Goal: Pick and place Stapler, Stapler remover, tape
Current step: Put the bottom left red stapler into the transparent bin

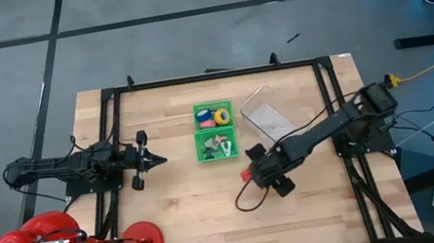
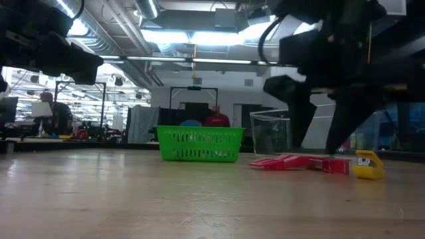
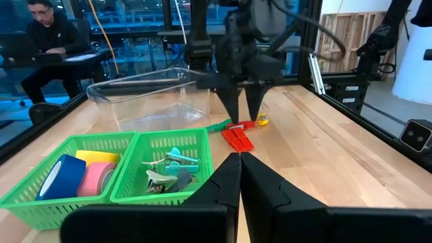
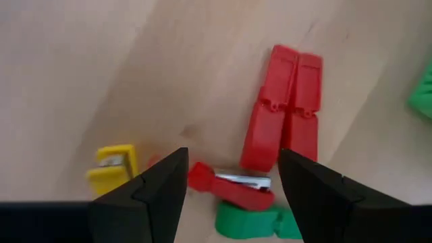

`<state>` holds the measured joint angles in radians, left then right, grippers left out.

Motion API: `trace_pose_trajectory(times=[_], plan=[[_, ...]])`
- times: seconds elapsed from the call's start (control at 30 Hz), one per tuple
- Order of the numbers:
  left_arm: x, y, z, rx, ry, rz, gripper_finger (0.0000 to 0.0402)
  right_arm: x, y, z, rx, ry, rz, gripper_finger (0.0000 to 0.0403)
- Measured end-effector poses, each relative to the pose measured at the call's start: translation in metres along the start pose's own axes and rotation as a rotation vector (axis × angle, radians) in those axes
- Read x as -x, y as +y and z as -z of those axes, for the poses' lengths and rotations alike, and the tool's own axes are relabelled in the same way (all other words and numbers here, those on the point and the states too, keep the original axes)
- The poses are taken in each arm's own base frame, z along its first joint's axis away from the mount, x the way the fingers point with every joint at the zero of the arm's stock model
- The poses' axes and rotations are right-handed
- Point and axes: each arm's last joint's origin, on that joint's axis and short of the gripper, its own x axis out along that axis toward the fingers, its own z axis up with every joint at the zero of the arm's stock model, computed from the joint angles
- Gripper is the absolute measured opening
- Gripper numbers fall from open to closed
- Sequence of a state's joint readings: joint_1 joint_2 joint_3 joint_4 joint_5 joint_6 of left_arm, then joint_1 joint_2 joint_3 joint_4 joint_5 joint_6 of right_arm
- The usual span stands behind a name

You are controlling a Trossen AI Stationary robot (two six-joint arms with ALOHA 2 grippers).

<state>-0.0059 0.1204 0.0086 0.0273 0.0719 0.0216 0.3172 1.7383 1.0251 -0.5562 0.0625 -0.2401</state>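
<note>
The right tool (image 4: 229, 179) hangs open above the red staplers (image 4: 283, 111) lying on the desk (image 1: 178, 207), which sit just ahead of its fingertips. It should centre over one stapler before descending. The left tool (image 3: 239, 179) waits closed, well apart.

Two dark, jointed robot arms with black cabling

The left end effector (image 3: 238, 182) has matte black, wedge-shaped fingers tapering to blunt tips; the right end effector (image 4: 233, 177) has the same angular black fingers. Black cables loop beside the right arm (image 1: 324, 128) and trail behind the left arm (image 1: 65, 164).
</note>
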Motion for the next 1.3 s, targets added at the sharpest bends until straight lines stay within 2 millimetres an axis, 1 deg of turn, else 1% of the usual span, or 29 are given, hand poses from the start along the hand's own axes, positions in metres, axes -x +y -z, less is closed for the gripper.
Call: trace_pose_trajectory(times=[0.07,0.2,0.33,0.6,0.87,0.93,1.03,1.1,1.23,1.3], plan=[[0.0,0.0,0.0,0.0,0.0,0.0,0.0007,-0.005,-0.002,-0.006,-0.012,0.052,0.017,0.0233],[0.0,0.0,0.0,0.0,0.0,0.0,0.0008,-0.016,-0.005,-0.018,-0.02,0.088,0.039,0.0233],[0.0,0.0,0.0,0.0,0.0,0.0,0.0005,-0.024,-0.006,-0.022,-0.017,0.118,0.032,0.0222],[0.0,0.0,0.0,0.0,0.0,0.0,0.0007,-0.029,-0.005,-0.022,-0.014,0.138,0.021,0.0158],[0.0,0.0,0.0,0.0,0.0,0.0,0.0005,-0.029,-0.004,-0.022,-0.011,0.137,0.014,0.0072],[0.0,0.0,0.0,0.0,0.0,0.0,0.0004,-0.028,-0.004,-0.022,-0.014,0.135,0.009,0.0066],[0.0,0.0,0.0,0.0,0.0,0.0,0.0005,-0.024,-0.005,-0.022,-0.033,0.125,0.016,0.0066],[0.0,0.0,0.0,0.0,0.0,0.0,0.0006,-0.016,-0.007,-0.024,-0.047,0.119,0.018,0.0066],[0.0,0.0,0.0,0.0,0.0,0.0,0.0008,0.004,-0.009,-0.033,-0.069,0.068,0.016,0.0066],[0.0,0.0,0.0,0.0,0.0,0.0,0.0007,0.017,-0.011,-0.038,-0.072,0.038,0.019,0.0066]])
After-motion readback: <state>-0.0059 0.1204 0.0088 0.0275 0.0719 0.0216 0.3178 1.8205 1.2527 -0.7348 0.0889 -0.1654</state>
